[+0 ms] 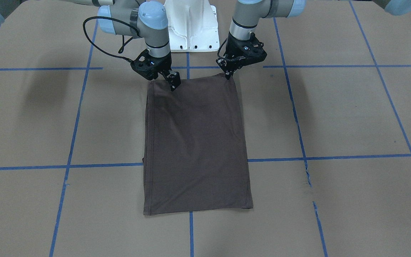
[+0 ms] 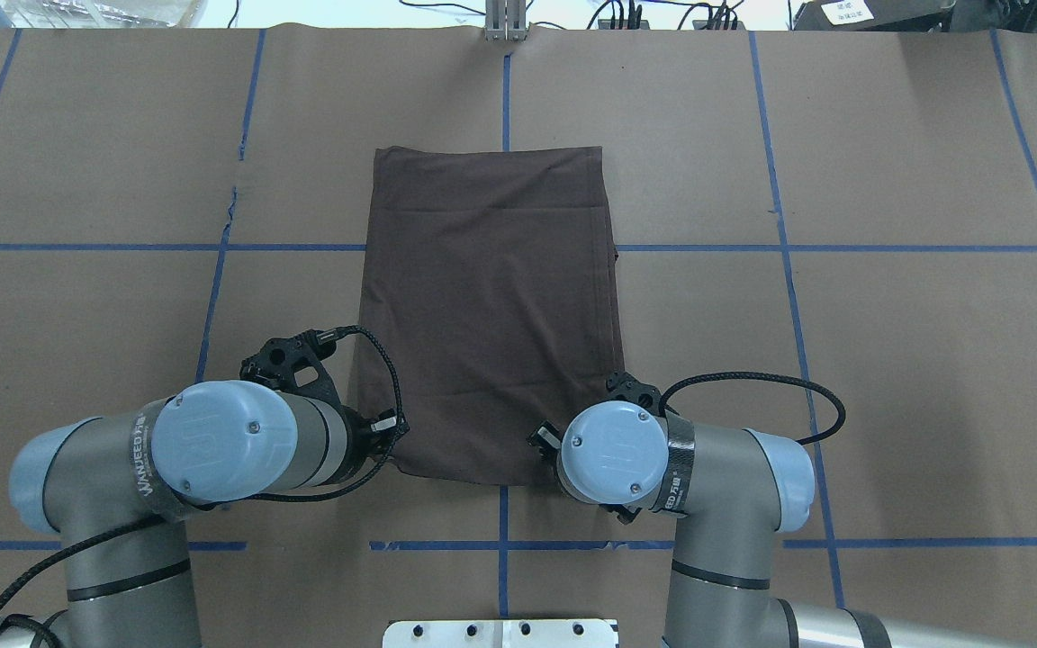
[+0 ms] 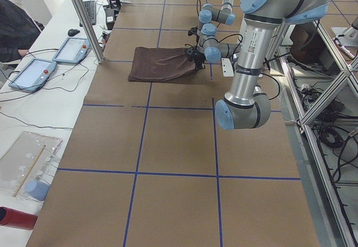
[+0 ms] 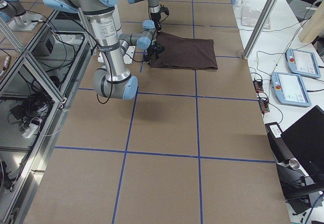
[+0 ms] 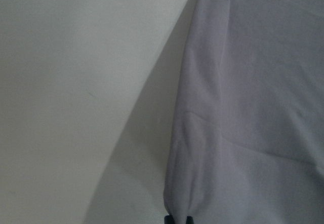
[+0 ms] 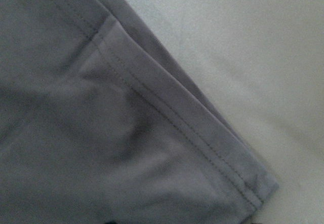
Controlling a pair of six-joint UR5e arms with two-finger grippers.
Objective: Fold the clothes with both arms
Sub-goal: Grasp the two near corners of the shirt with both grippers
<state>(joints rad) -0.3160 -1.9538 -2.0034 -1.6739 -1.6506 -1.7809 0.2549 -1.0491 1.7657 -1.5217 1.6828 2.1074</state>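
The dark brown T-shirt (image 1: pixel 196 142) lies folded into a tall rectangle on the paper-covered table (image 1: pixel 334 114). Both arms reach down to its edge nearest the robot base. My left gripper (image 1: pixel 229 75) is shut on the corner there; in the left wrist view the cloth (image 5: pixel 243 107) bunches into the closed fingertips (image 5: pixel 176 219) and casts a shadow on the table. My right gripper (image 1: pixel 173 84) sits on the other end of that edge (image 2: pixel 541 439), a little in from the corner. Its dark tips show far apart at the bottom of the right wrist view, over the hemmed corner (image 6: pixel 192 133), so it is open.
Blue tape lines (image 1: pixel 187 228) grid the brown table. The white pedestal base (image 1: pixel 191 25) stands just behind the shirt's near edge. Tablets (image 3: pixel 33 71) and cables lie on a side bench beyond the far edge, along with a laptop (image 4: pixel 304 138).
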